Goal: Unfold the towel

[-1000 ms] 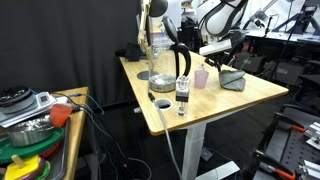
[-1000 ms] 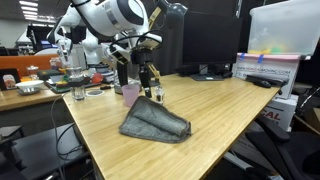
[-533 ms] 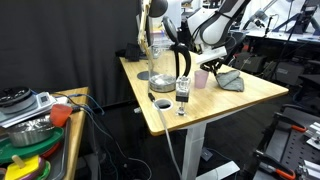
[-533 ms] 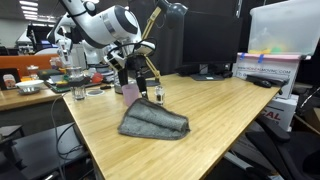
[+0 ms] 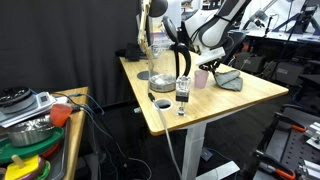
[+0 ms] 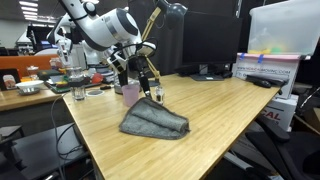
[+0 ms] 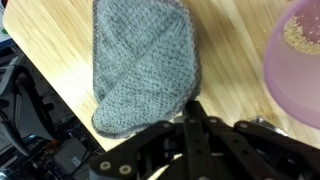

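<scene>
Wooden counter [image 6: 235,105] fills the mid frame in both exterior views [image 5: 165,115], and bare wood shows at 1 o'clock in the wrist view [image 7: 235,30]. White robot arm [image 6: 105,28] reaches down over the counter from 10 o'clock, also seen at 1 o'clock of an exterior view [image 5: 215,25]. Black monitor [image 6: 285,30] stands at 2 o'clock, well apart from the work area. Towel [image 6: 153,122] is a grey-green folded wedge lying flat on the counter, roughly centre frame, at 6 o'clock of the gripper. In an exterior view it sits near the counter's edge at 3 o'clock [image 5: 232,82]. In the wrist view it spans centre to 10 o'clock [image 7: 145,65], with fold lines and a darker hem visible. Glass kettle [image 5: 180,62] is on the counter, at 9 o'clock of the cup. Pink cup [image 6: 131,93] is upright, just beside the towel at its 10 o'clock, apart from it. It is also seen in an exterior view [image 5: 201,78] and cut off at 3 o'clock of the wrist view [image 7: 300,60]. Gripper [image 6: 156,95] [image 5: 218,68] points down with jaws closed tight together. Its tips sit at the towel's edge nearest the cup [image 7: 190,105]. Cannot tell whether any cloth is pinched between them.
</scene>
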You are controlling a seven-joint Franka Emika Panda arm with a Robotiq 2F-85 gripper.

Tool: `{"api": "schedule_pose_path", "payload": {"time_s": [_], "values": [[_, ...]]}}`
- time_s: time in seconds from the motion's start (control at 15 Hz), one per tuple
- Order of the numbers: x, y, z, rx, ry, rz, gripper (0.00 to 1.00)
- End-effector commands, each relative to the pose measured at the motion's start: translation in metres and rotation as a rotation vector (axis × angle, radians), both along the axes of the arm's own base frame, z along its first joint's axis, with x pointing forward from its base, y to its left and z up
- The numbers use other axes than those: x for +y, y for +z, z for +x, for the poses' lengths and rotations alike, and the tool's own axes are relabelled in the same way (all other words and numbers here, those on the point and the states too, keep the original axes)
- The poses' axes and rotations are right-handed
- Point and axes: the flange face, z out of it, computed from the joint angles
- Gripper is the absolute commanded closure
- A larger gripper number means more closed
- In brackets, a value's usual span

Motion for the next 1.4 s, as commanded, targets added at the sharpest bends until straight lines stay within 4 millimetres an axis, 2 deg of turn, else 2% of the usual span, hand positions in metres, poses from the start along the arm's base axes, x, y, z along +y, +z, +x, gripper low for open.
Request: {"api": "schedule_pose_path", "payload": {"time_s": [0.0,0.33,0.67,0.73,0.87,1.33], "values": [[0.003,-0.006,0.004,0.017,0.027,-0.039,1.00],[0.010,-0.016,0.002,0.031,0.053,-0.052,1.00],[0.006,-0.016,0.002,0.030,0.078,-0.074,1.00],[0.006,-0.016,0.002,0.033,0.076,-0.069,0.74],[0.005,-0.016,0.000,0.038,0.069,-0.049,0.67],[0.006,0.005,-0.010,-0.003,0.064,-0.003,0.17]]}}
